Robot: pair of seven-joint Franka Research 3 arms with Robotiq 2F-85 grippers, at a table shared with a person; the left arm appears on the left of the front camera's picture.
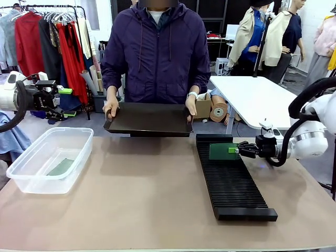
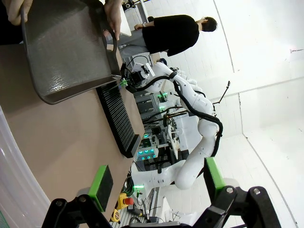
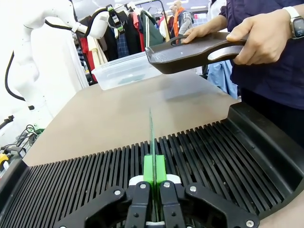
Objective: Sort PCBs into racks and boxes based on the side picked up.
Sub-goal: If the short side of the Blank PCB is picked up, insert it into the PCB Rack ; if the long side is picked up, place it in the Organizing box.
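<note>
Over the far end of the long black ribbed rack (image 1: 232, 175), the right gripper (image 1: 234, 150) is clenched on a green PCB (image 1: 222, 151), its green pads pinching one edge of the board; from the right wrist view the PCB (image 3: 151, 137) stands upright on its edge, lined up with the rack's (image 3: 228, 156) narrow slots, though whether its lower edge sits inside a slot cannot be told. At the other side of the counter (image 1: 142, 199), the left gripper (image 1: 65, 91) hangs above and behind the clear plastic box (image 1: 50, 159), and the left wrist view shows its green-padded fingers (image 2: 100, 186) spread wide apart, holding nothing. Another PCB (image 1: 61, 167) lies flat on the bottom of the box. Across the tan counter, a person in a purple jacket holds a black tray (image 1: 149, 118) by both ends, one hand (image 1: 111, 109) on the picture's left and the other hand (image 1: 191, 105), with a watch at the wrist, on the right; the tray is lifted off the counter, at the counter's far edge, to the left of the rack's far end. Behind the person a clothes rail (image 1: 50, 31) carries red and dark garments, and a white table (image 1: 257, 97) stands to the right
</note>
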